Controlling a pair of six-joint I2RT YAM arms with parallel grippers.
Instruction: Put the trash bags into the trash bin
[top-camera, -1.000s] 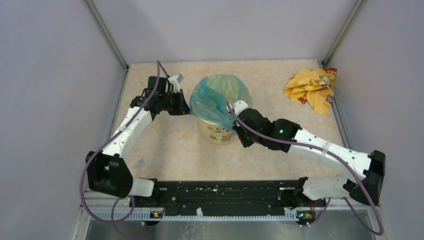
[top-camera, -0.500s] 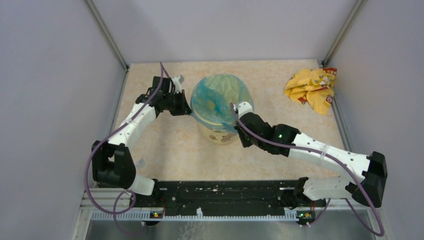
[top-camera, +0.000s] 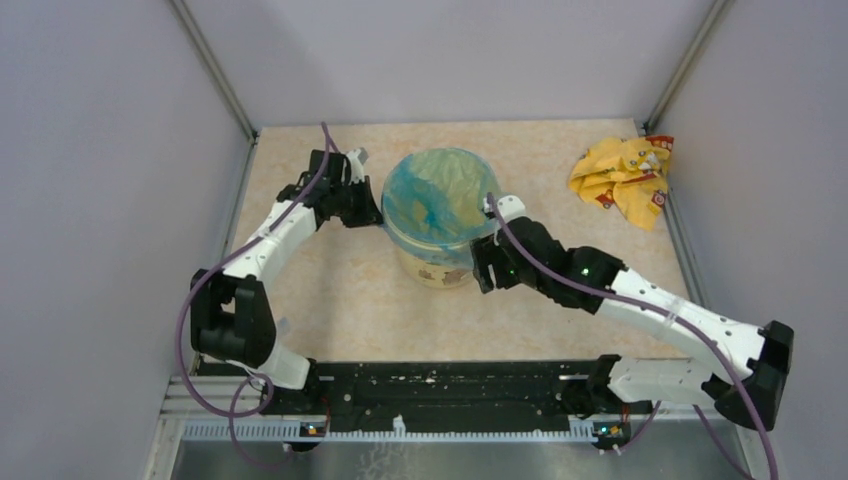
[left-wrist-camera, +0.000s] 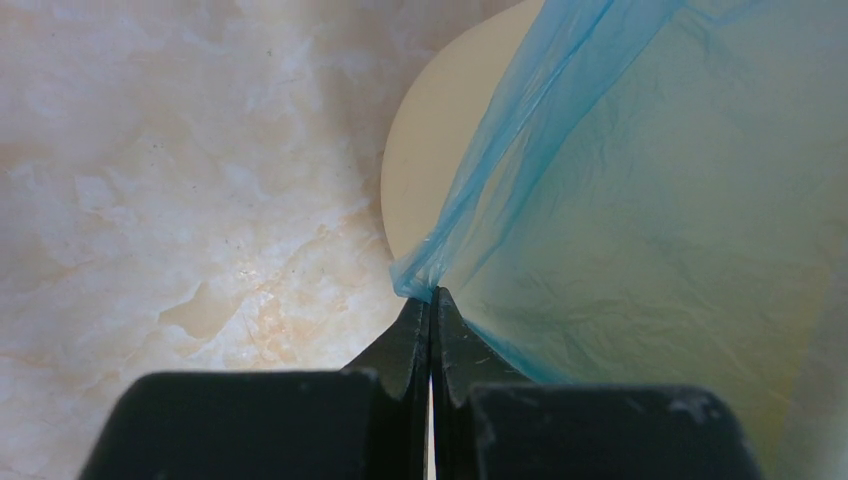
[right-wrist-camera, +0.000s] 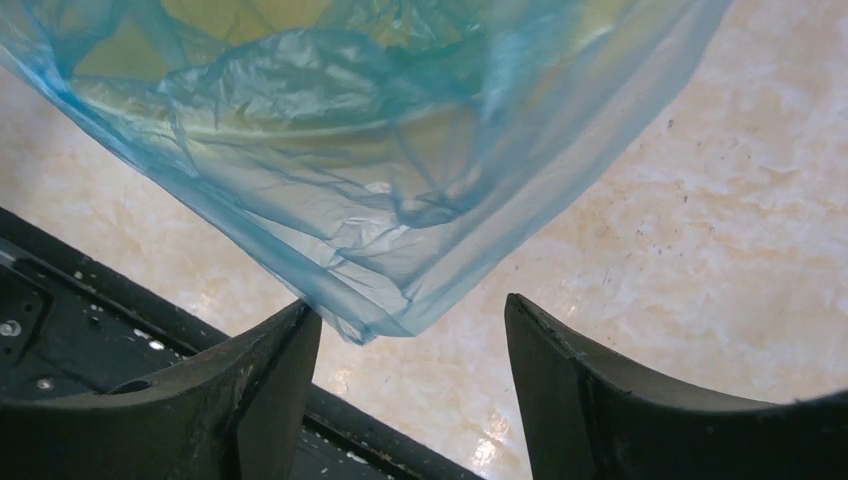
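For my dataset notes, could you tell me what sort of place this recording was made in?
Probably a robot lab test cell: plain grey walls enclose a marble-patterned table, and the left arm and right arm are mounted on a black rail at its near edge.

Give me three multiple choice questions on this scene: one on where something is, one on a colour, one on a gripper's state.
1. Where on the table does the crumpled wrapper lie?
A far right corner
B near left corner
C the centre
2. What colour is the trash bag across the mouth of the trash bin?
A black
B blue
C red
3. How is the left gripper?
A wide open
B out of view
C shut on the trash bag

Key: 1 A, it lies by the far right wall; 2 B, translucent blue film; 3 C, its fingertips meet on the film's edge.
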